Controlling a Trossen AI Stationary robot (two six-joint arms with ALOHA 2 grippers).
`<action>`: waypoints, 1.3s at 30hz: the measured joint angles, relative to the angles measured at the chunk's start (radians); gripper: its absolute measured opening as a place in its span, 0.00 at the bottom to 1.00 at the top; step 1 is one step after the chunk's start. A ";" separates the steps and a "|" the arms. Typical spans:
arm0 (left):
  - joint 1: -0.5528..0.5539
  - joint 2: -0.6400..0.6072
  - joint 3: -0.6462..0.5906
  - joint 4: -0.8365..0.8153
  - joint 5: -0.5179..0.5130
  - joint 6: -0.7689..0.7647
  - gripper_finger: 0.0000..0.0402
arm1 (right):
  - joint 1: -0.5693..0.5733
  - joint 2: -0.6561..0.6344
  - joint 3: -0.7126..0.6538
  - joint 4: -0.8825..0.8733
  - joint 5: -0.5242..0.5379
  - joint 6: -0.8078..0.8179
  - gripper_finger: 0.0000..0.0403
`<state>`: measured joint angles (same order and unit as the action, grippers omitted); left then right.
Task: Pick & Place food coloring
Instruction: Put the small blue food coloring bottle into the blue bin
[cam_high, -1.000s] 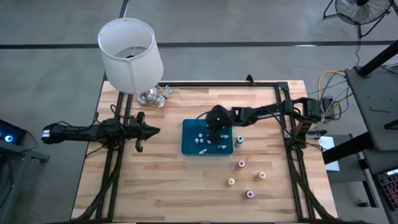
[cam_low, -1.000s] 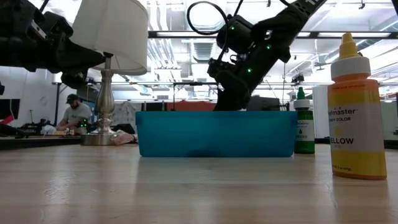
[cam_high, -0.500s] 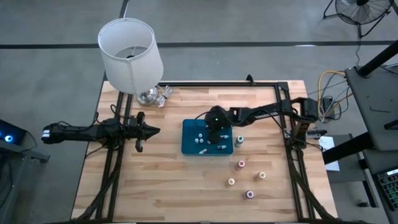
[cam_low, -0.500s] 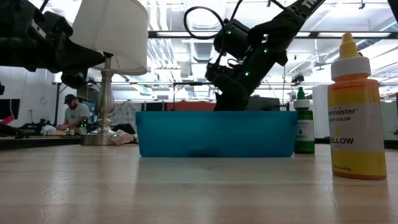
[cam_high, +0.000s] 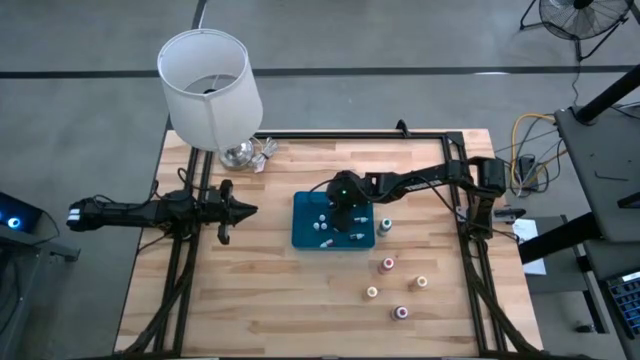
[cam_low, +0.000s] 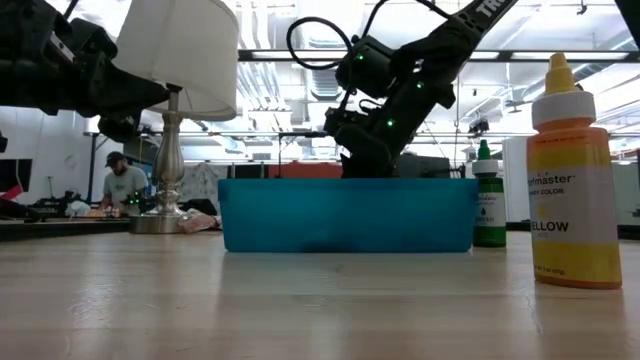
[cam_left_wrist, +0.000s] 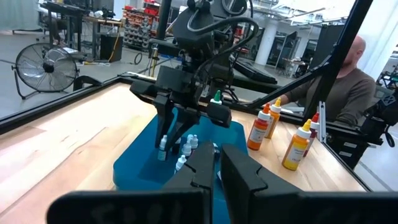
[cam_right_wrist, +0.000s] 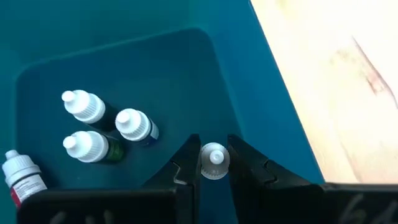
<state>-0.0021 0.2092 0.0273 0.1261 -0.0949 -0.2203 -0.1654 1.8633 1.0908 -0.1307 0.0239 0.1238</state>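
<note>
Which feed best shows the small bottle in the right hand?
The right wrist view: the white-capped bottle sits between the right hand's fingers over the blue tray. The high view hides it under the arm, the low behind the tray wall; the left wrist shows it distantly.

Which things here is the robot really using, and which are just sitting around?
For the job:
- blue tray
- white-capped bottle held in the right gripper
- small bottles in the tray
- colour bottles on the table

Just lying about:
- lamp
- floor fan
- left gripper, waiting shut beside the tray
</note>
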 joint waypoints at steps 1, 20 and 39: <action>0.000 0.000 0.000 0.000 0.000 0.000 0.00 | 0.000 0.000 0.000 0.000 0.001 0.000 0.11; 0.000 0.000 0.000 -0.001 0.000 0.000 0.00 | -0.001 0.000 -0.016 0.007 0.005 -0.003 0.11; 0.000 0.000 0.000 0.000 0.000 0.000 0.00 | -0.001 0.001 -0.018 0.056 0.006 -0.016 0.14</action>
<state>-0.0023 0.2092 0.0273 0.1257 -0.0950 -0.2203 -0.1665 1.8645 1.0729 -0.0746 0.0296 0.1082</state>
